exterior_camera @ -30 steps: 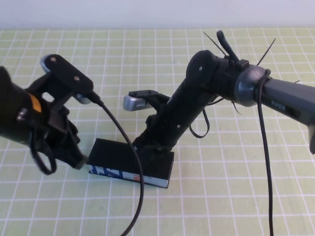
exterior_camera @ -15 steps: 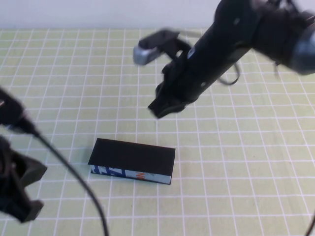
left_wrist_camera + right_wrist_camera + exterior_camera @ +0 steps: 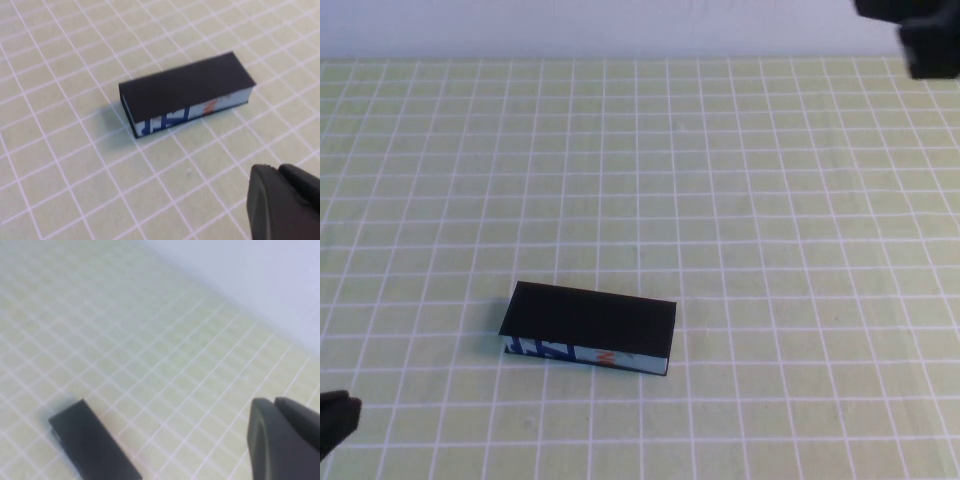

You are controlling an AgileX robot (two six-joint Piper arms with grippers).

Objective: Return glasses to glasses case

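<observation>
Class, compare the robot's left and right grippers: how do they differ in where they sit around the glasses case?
The left gripper sits at the near left, on the robot's side; the right gripper is at the far right. The left gripper is closer to the closed glasses case than the right gripper. Both are black and clear of the case.

A flat rectangular black glasses case (image 3: 185, 90) lies closed on a pale green table cover (image 3: 65, 170) ruled with a grid of thin white lines. The case sits at a slant to the grid. Its lid is plain matt black, and the long side wall turned to the camera carries a white band with a blue print toward one end and a small orange mark further along. A soft shadow lies beside it. The left gripper (image 3: 287, 202), black and rounded, shows in one corner, apart from the case.
</observation>
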